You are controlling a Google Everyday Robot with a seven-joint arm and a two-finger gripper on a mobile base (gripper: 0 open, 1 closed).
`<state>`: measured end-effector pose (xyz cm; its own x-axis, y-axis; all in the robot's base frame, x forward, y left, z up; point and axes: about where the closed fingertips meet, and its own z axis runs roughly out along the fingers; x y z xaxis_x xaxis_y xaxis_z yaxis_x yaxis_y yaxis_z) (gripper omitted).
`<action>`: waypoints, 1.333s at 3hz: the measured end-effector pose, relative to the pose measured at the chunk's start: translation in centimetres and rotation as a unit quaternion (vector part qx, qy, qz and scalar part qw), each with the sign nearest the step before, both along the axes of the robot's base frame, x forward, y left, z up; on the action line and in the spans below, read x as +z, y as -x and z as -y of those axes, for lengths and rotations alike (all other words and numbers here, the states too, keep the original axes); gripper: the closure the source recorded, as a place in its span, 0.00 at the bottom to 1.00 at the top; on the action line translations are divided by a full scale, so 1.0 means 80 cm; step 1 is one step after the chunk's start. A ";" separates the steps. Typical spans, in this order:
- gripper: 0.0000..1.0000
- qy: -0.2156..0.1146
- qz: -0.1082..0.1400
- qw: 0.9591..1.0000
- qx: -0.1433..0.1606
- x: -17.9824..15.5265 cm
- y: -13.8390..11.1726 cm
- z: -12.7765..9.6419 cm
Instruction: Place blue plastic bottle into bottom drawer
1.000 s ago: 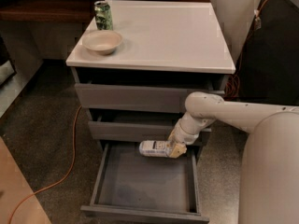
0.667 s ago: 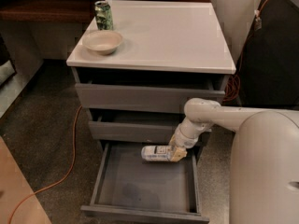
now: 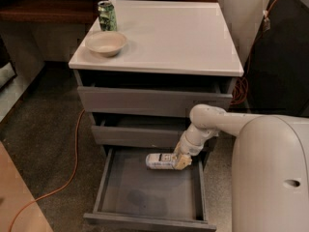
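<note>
camera view: the gripper clenches the bottle, held sideways low over the back of the open drawer. placing looks nearly done; next, lower and release.

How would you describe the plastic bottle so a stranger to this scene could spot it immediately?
Find the grey three-drawer cabinet with the white top; its bottom drawer is pulled open. At that drawer's back, the robot's end effector grips a small bottle lying sideways. It is clear with a white-bluish label, unlike the green can standing upright beside the bowl on top.
</note>
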<state>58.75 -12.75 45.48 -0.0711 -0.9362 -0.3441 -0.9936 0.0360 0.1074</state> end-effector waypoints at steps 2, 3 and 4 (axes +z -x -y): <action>1.00 -0.028 0.013 0.999 0.016 -0.112 -0.041 -0.033; 1.00 -0.014 0.008 0.999 0.030 -0.166 -0.046 -0.052; 1.00 -0.009 -0.003 0.999 0.043 -0.209 -0.031 -0.072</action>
